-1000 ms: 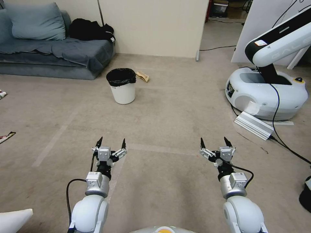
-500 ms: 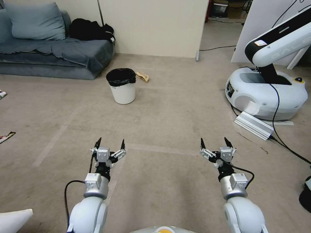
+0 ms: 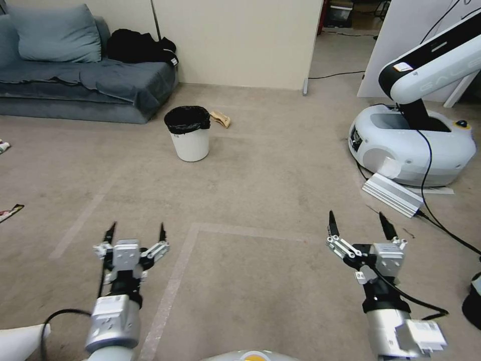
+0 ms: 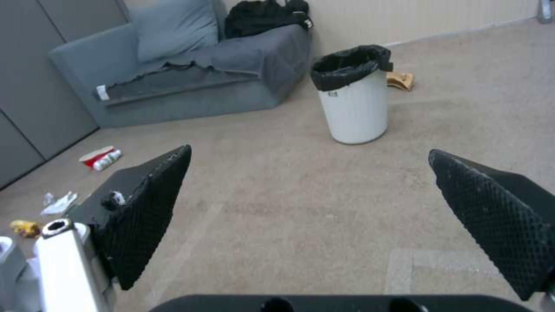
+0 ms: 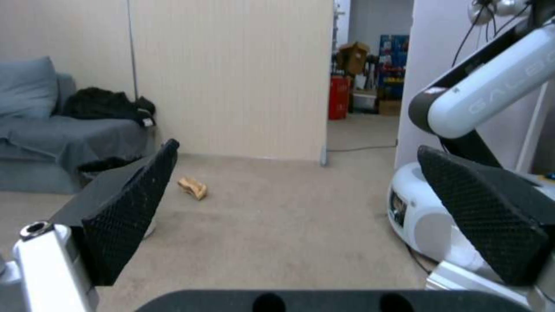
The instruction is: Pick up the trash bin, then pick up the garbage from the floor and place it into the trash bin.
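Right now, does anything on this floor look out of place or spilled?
Yes, litter lies loose on the carpet. A crumpled tan paper sits just beyond the upright trash bin, apart from it. Near the sofa lie a squashed red-and-white cup, white tissues and a yellow wrapper.

- The carpeted floor (image 3: pixel 280 165) carried pale tape lines.
- The trash bin (image 3: pixel 188 133) stood upright on it, near the sofa (image 3: pixel 75 85).
- Crumpled tan paper (image 3: pixel 220 118) lay just beside the bin.
- A squashed red-and-white cup (image 4: pixel 99 158), white tissues (image 4: pixel 58 203) and a yellow wrapper (image 4: pixel 24 227) lay well apart from the bin.
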### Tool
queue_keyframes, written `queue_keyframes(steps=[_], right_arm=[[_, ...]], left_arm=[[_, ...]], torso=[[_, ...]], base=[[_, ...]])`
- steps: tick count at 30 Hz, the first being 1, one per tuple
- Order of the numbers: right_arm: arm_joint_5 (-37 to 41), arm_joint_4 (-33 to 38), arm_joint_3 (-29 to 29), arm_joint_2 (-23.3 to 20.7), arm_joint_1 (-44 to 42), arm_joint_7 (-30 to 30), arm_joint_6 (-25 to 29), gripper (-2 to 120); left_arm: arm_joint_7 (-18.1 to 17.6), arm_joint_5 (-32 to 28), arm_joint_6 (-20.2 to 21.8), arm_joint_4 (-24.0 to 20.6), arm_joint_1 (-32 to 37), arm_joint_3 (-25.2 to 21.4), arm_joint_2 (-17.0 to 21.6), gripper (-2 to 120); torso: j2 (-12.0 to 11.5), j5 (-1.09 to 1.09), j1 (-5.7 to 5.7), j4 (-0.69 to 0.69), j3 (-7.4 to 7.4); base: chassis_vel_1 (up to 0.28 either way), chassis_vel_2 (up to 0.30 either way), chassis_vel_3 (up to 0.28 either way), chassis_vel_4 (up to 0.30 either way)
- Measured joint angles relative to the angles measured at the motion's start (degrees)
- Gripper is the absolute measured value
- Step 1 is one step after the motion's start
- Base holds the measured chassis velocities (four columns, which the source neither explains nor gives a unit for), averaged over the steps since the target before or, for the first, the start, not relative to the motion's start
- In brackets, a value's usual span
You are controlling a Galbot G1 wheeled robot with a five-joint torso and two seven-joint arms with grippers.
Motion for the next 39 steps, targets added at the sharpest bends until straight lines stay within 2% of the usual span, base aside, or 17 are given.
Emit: queue_keyframes(steps=[28,39], right_arm=[[0.3,0.1,-0.7,0.1,0.5,-0.7,-0.9,100],[0.6,0.6,0.3,0.0,0.7,-0.7,-1.0,100]], left_arm=[[-0.1,-0.7,0.0,0.4,-0.1,0.2,0.4,100],[0.5,-1.2,0.1,0.4,-0.6,-0.4,0.5,100]], torso=[[0.0,0.02,0.0,-0.02,0.0],[0.0,0.03,0.0,-0.02,0.01]], base=[[0.0,0.0,0.0,0.0],[-0.127,0.134,0.137,-0.129]])
